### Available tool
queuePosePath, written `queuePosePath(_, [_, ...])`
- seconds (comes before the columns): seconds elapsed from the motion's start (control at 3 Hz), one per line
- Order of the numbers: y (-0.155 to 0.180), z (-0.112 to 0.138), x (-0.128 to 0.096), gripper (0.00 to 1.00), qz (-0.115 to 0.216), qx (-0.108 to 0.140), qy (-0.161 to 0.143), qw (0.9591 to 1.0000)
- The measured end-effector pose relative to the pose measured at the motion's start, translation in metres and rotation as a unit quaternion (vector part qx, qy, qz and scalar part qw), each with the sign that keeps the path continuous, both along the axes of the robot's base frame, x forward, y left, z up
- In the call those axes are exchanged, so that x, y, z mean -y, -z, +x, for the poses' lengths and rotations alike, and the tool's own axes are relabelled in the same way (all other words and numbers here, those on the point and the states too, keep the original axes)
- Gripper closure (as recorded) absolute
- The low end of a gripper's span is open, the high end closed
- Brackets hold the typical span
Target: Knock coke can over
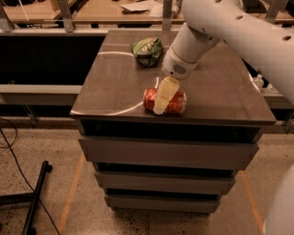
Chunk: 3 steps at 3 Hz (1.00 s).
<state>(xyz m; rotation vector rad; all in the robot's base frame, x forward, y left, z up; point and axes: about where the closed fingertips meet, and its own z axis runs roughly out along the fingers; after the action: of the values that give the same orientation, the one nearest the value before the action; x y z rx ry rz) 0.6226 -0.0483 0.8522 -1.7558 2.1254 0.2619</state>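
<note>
The red coke can [178, 102] lies on its side on the dark cabinet top [220, 92], close to the front edge, its long axis running left to right. My gripper [162, 98] hangs from the white arm [229, 32] that comes in from the upper right. It sits right over the middle of the can, covers part of it and touches it.
A green snack bag [147, 49] lies at the back of the cabinet top, behind the can. Drawers fill the cabinet front [167, 151]. A black stand leg [36, 193] and a cable lie on the floor at the left. A wooden desk [115, 9] stands behind.
</note>
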Motion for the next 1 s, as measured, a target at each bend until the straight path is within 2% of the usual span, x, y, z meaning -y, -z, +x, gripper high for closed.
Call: queuePosePath(1.0, [-0.001,-0.008,0.031,0.00,0.028,0.024,0.031,0.9988])
